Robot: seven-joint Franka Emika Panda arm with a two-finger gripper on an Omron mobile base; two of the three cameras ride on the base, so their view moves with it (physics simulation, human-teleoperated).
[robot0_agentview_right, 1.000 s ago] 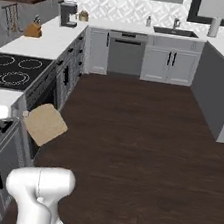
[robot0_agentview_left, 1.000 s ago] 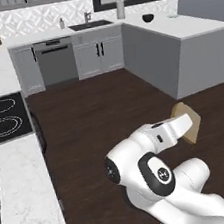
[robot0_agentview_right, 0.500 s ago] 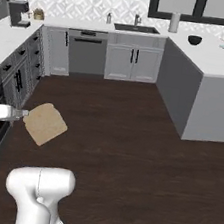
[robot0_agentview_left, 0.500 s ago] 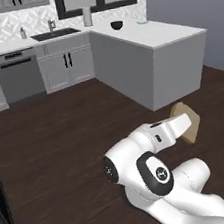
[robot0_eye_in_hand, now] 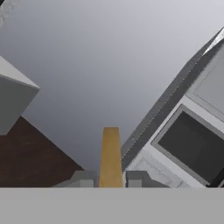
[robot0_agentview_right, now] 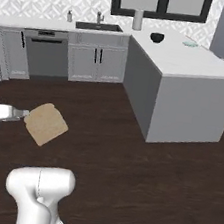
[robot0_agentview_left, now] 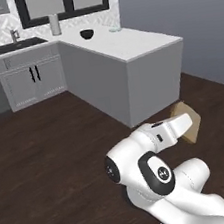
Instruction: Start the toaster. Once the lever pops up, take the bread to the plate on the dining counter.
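Squarish golden-tan bread slice with darker crust (robot0_agentview_right: 45, 123) carried clear of the dark wood floor (robot0_agentview_right: 126, 171), pinched edge-on between the tips of the two-finger gripper (robot0_eye_in_hand: 110, 178), jaws closed on its left edge. In the left base view, slice (robot0_agentview_left: 187, 121) partly hidden behind the white forearm.

Small pale blue plate (robot0_agentview_right: 190, 44) sitting near the far end of the white dining counter slab (robot0_agentview_right: 192, 59), well apart from the slice; small black bowl (robot0_agentview_right: 157, 37) just beside it.

Risks, as judged: thin-edge grip, so possible slip or rotation during base travel or a fast swing; slice corner striking the counter's straight near edge if raised late.

Open floor between arm and counter; broad bare counter surface for approach.
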